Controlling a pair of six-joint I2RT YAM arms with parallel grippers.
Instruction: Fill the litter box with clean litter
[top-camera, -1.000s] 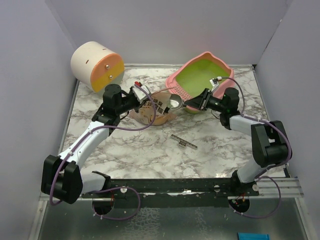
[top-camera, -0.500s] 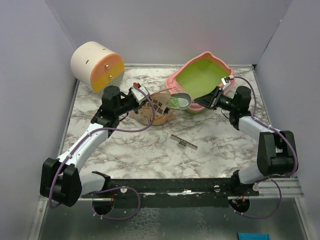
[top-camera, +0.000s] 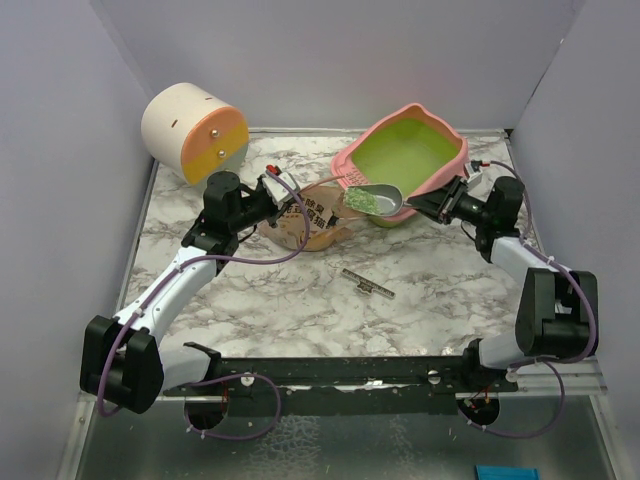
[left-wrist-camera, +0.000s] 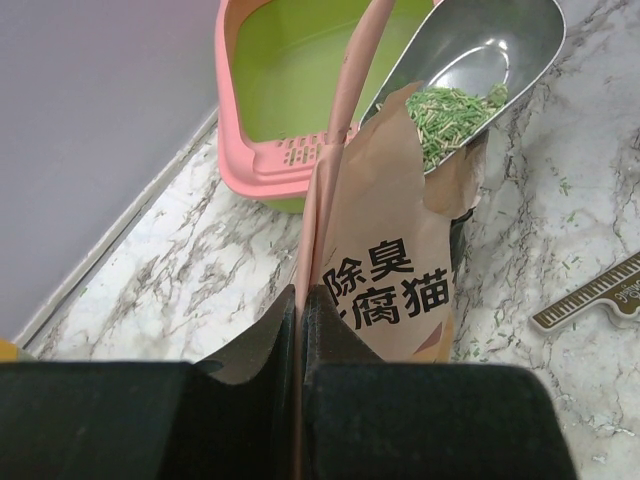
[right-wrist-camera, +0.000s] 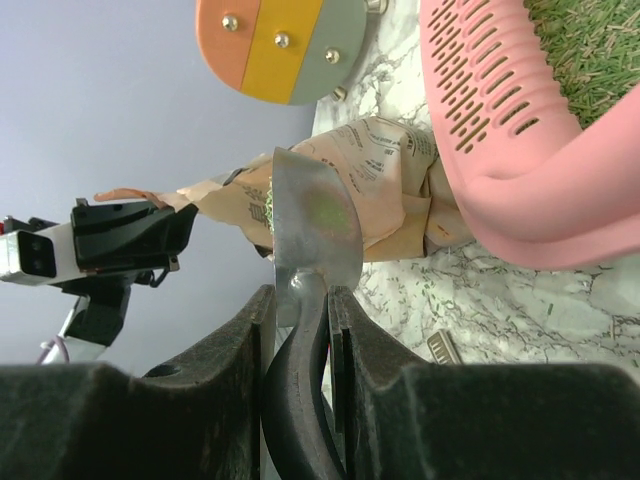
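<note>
The pink litter box (top-camera: 440, 178) with its lime-green inside stands at the back right, tilted; it also shows in the left wrist view (left-wrist-camera: 262, 170) and right wrist view (right-wrist-camera: 520, 190). My right gripper (top-camera: 435, 205) is shut on the black handle of a metal scoop (top-camera: 375, 200) holding greenish litter (top-camera: 362, 202), just in front of the box's near-left rim. The litter in the scoop shows in the left wrist view (left-wrist-camera: 445, 115). My left gripper (top-camera: 280, 192) is shut on the edge of the peach litter bag (top-camera: 315, 218), holding it upright.
A cream-and-orange cylinder (top-camera: 193, 132) lies at the back left. A dark flat strip (top-camera: 367, 284) lies on the marble table mid-front. Scattered litter specks lie on the table (left-wrist-camera: 560, 240) around the bag. Grey walls close in on three sides.
My right gripper has drawn the scoop out of the bag and to the right, toward the litter box; the scoop now carries litter. The left arm has held still.
</note>
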